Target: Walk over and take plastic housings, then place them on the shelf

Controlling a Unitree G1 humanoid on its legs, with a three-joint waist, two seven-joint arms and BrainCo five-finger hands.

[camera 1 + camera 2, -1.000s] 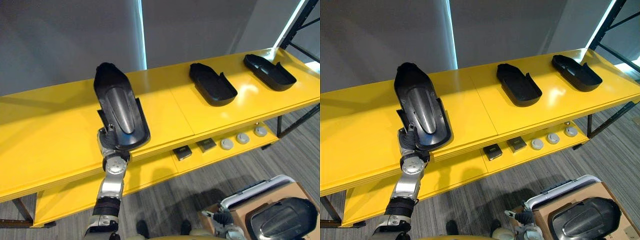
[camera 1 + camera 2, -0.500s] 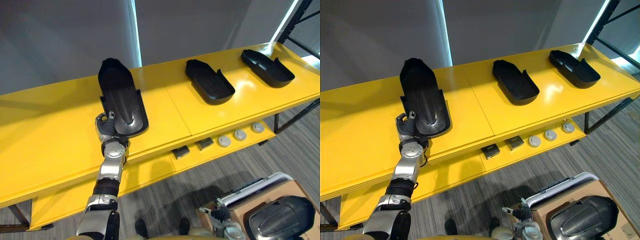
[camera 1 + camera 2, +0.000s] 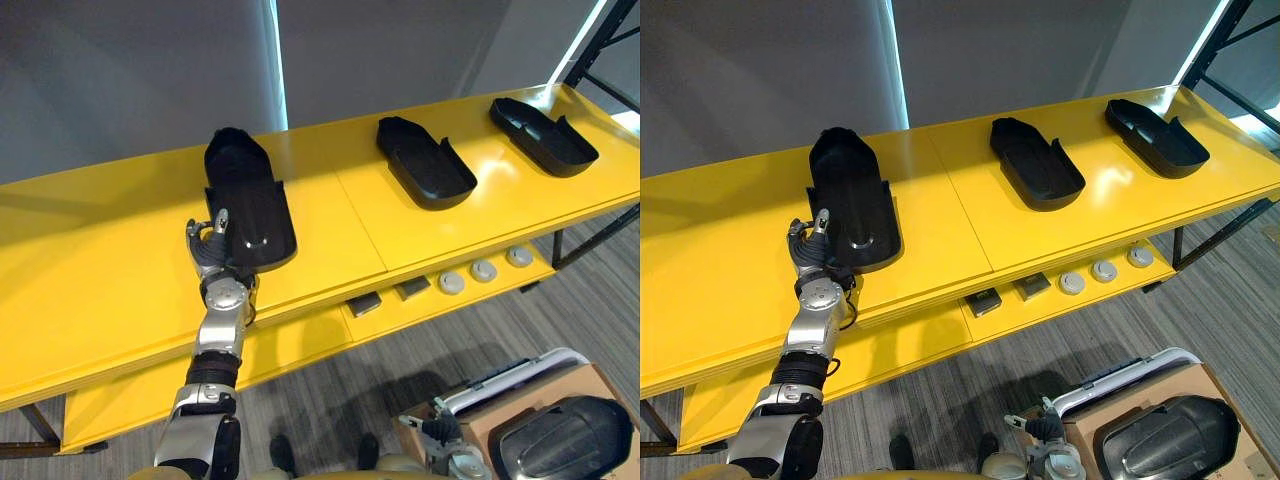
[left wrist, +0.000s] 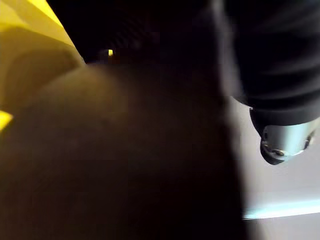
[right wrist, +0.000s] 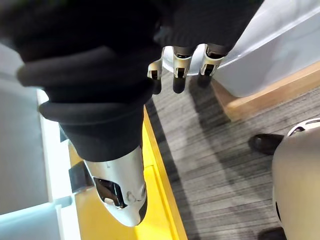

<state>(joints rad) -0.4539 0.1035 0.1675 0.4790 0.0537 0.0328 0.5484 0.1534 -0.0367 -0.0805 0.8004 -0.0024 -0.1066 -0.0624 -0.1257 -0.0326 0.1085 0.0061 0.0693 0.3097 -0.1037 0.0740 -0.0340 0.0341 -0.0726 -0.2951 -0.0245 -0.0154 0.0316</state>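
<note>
Housing (image 3: 247, 200) on shelf (image 3: 90, 280), left hand (image 3: 207, 248) beside

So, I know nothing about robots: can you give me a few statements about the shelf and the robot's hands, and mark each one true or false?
1. Three black housings lie on top of the yellow shelf. True: the left housing, middle housing and right housing.
2. The left hand holds a housing in the air. False: the left housing lies on the shelf, with the hand open beside it.
3. Round grey discs sit on the lower level. True.
4. The cardboard box near the right hand is empty. False: a fourth housing lies in it.
</note>
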